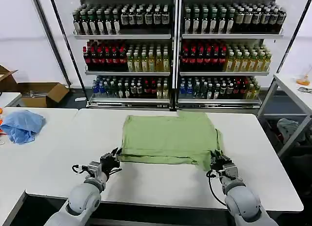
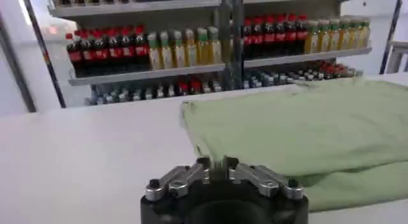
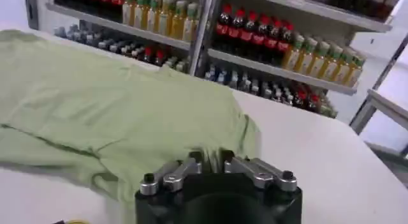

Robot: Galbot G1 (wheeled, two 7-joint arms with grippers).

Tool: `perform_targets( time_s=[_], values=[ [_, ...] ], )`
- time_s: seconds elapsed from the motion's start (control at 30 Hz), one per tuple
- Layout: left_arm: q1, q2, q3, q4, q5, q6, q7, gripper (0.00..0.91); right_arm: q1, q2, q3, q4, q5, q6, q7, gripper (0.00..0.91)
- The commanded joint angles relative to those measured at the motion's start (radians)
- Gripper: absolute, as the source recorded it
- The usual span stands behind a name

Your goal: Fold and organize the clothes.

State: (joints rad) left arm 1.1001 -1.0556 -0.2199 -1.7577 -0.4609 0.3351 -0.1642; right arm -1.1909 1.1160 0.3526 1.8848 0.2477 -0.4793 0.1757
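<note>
In the middle of the white worktop (image 1: 146, 182) the green shirt (image 1: 168, 136) lies partly folded, a wide rectangle with sleeves tucked. At its near corners, the left tool (image 1: 115, 157) and right tool (image 1: 216, 161) each sit pinched together on cloth; further folding appears left.

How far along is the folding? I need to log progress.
Partly done: the green shirt lies on the white table already folded into a rough rectangle. In hand: the left gripper and right gripper are at its two near corners, fingers closed on the hem. Further folds and tidying remain.
</note>
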Motion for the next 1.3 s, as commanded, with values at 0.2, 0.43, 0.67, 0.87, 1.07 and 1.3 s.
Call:
perform_targets(
  time_s=[0.2, 0.43, 0.67, 0.87, 1.07, 1.3],
  values=[
    [0.114, -0.033, -0.032, -0.043, 0.006, -0.016, -0.023, 0.907, -0.257, 0.058, 0.195, 0.131, 0.032, 0.058, 0.027, 0.907],
    [0.059, -0.056, -0.007, 0.036, 0.003, -0.013, -0.027, 0.867, -0.183, 0.074, 0.151, 0.053, 0.115, -0.02, 0.049, 0.776],
    [0.034, -0.054, 0.005, 0.066, -0.02, -0.012, -0.024, 0.03, -0.117, 0.074, 0.11, -0.019, 0.15, -0.012, 0.048, 0.0],
    [0.023, -0.052, 0.009, 0.077, -0.039, -0.011, -0.016, 0.02, -0.091, 0.062, 0.098, -0.042, 0.164, -0.012, 0.038, 0.0],
    [0.011, -0.049, 0.01, 0.093, -0.063, -0.01, -0.008, 0.02, -0.076, 0.051, 0.093, -0.054, 0.179, -0.015, 0.032, 0.0],
    [0.029, -0.034, 0.003, 0.067, -0.095, -0.009, 0.003, 0.03, -0.101, 0.033, 0.105, -0.019, 0.187, -0.015, 0.023, 0.0]
  ],
)
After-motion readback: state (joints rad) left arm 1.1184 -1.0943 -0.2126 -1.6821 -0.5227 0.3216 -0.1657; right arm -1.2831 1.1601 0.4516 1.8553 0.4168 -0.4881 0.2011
